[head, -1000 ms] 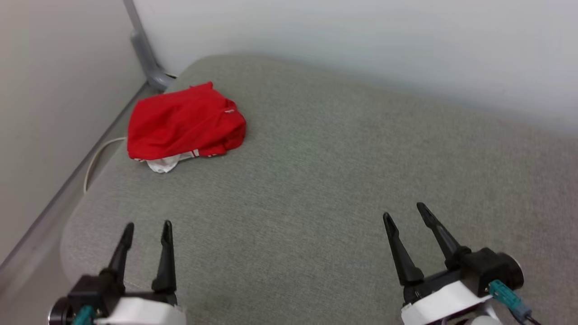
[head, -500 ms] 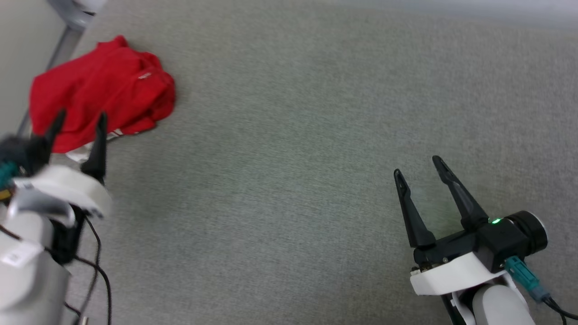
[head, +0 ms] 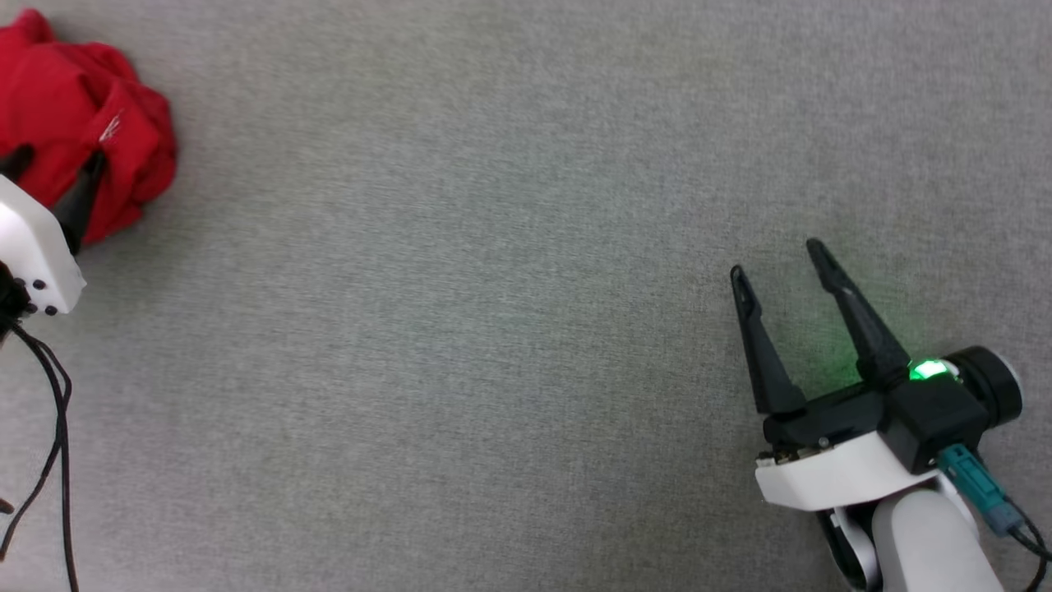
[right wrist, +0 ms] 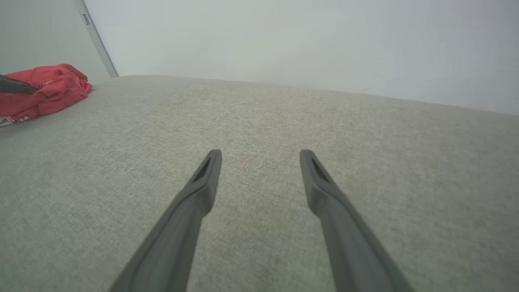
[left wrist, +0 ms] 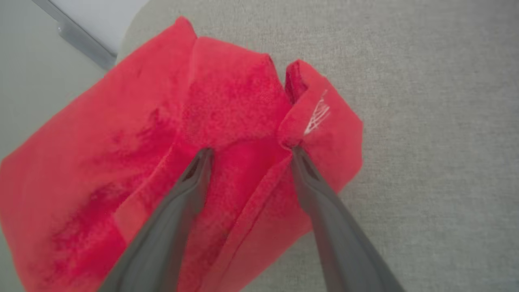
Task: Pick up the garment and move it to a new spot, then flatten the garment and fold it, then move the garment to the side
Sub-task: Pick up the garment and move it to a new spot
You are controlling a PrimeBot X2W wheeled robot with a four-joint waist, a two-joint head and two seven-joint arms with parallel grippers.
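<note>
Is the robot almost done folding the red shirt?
No, nothing looks done yet. The shirt lies crumpled on the cushion. The left gripper is open with its fingertips at the cloth, ready to grab; the right gripper hangs open over cushion. Lifting, moving, flattening, folding and setting aside are left.

The shirt [head: 78,90] runs off the head view's left edge, partly hidden behind the left tool [head: 57,156], itself cut off there.

Under my left gripper's [left wrist: 248,151] fingers [left wrist: 178,211], matt dark plastic: the garment [left wrist: 227,105], soft matt red cloth. Under my right gripper [head: 777,256]: coarse matt grey woven upholstery [head: 493,329]; that gripper's housing [head: 822,481], smooth white plastic.
</note>
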